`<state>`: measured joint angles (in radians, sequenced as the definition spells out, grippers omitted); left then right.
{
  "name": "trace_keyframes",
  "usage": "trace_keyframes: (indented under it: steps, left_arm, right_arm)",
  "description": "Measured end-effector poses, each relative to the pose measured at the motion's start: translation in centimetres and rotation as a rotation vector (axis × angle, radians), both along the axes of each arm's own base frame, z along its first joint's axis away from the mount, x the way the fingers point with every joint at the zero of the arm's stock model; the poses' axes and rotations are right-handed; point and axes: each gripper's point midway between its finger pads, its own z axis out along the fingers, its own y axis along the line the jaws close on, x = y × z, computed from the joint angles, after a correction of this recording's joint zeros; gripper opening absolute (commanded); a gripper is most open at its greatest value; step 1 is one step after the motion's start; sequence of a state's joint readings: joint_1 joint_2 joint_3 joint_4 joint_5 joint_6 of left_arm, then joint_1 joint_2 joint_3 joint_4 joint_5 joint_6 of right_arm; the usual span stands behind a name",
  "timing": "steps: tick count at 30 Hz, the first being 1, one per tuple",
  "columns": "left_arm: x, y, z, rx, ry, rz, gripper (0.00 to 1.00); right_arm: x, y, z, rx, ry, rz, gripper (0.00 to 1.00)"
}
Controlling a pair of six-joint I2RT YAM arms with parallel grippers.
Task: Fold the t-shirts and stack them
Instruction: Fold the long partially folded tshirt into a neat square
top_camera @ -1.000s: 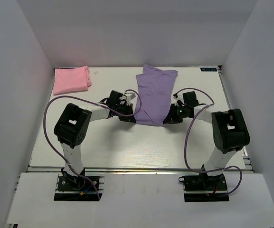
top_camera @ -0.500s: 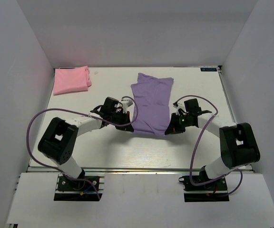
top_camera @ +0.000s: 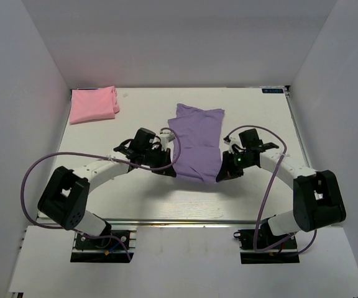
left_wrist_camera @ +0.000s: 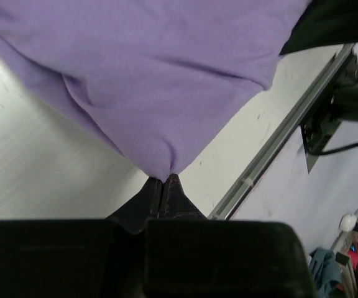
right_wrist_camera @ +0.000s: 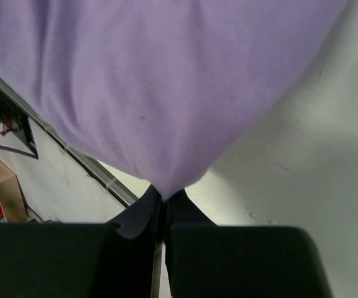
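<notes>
The lavender-purple t-shirt (top_camera: 196, 139) lies in a long strip down the middle of the table. My left gripper (top_camera: 169, 169) is shut on its near left corner, and the cloth (left_wrist_camera: 160, 74) bunches at the closed tips (left_wrist_camera: 164, 180). My right gripper (top_camera: 219, 176) is shut on the near right corner, with the cloth (right_wrist_camera: 166, 81) pinched at its tips (right_wrist_camera: 165, 194). The near edge hangs between the two grippers, slightly off the table. The pink t-shirt (top_camera: 93, 104) lies folded at the far left corner.
White walls close in the table on the left, back and right. A metal rail (top_camera: 179, 219) runs along the near edge. Purple cables (top_camera: 39, 166) loop beside each arm.
Both grippers have moved toward the near edge with the purple t-shirt's corners, dragging the shirt closer. Both arms have stretched lower and wider.
</notes>
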<state>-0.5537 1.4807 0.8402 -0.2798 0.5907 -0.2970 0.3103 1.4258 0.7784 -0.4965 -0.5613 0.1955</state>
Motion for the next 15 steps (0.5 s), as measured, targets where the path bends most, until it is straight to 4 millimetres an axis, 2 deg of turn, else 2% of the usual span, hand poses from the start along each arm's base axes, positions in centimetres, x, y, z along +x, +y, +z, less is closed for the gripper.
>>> trace_keyframes:
  steps: [4,8,11,15]
  left_arm:
    - [2.7,-0.6,2.4,-0.004,-0.059,0.050,0.00]
    - [7.2,-1.6,5.4,-0.005,-0.139,0.133,0.00]
    - [11.2,-2.1,7.1,0.028,-0.193,0.212,0.00]
    - [16.3,-2.2,8.4,0.080,-0.250,0.309,0.00]
  right_arm:
    - [3.1,0.8,3.2,0.019,-0.093,0.008,0.00]
    - [7.5,2.0,6.4,0.043,-0.193,0.006,0.00]
    - [10.5,2.6,7.6,0.046,-0.233,-0.008,0.00]
    - [14.1,2.5,8.1,0.031,-0.251,-0.043,0.00]
